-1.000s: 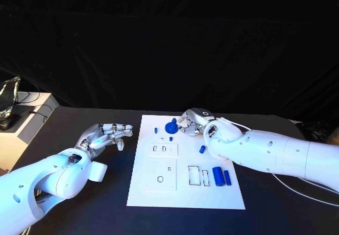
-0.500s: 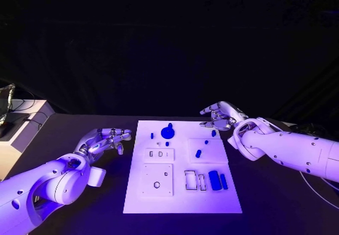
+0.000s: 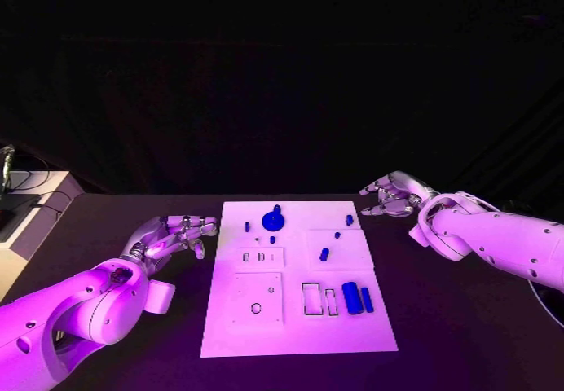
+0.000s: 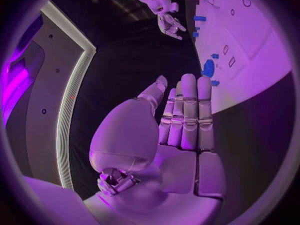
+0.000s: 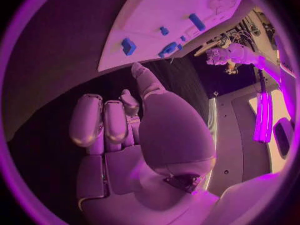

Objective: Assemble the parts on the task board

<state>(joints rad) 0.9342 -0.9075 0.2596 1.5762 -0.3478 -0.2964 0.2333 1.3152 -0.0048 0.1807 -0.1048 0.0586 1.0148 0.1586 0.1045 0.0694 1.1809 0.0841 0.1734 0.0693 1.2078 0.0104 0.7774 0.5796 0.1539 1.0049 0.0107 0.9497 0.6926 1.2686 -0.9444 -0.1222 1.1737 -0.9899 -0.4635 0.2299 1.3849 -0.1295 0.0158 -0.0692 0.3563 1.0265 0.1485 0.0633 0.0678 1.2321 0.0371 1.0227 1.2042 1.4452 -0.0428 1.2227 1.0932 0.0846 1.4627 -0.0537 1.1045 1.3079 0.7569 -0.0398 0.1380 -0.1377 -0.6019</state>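
Observation:
The white task board (image 3: 294, 326) lies in the middle of the black table. At its far end a round blue part (image 3: 273, 218) stands, with small blue pegs (image 3: 349, 219) near it. Two longer blue parts (image 3: 353, 294) lie beside cut-outs at the board's right. My left hand (image 3: 176, 232) hovers just left of the board's far corner, fingers straight and together, holding nothing; the left wrist view shows this hand (image 4: 181, 125) the same way. Beyond the board's far right corner, over bare table, my right hand (image 3: 396, 195) holds nothing; in the right wrist view its fingers (image 5: 103, 122) bend slightly.
A pale cabinet (image 3: 29, 204) with dark gear on it stands off the table's left edge. A black curtain backs the table. The board (image 5: 169, 10) and the other hand (image 5: 228, 55) appear in the right wrist view.
My right hand has left the round blue part and moved right, off the board, empty. The left hand has barely moved. The camera has shifted.

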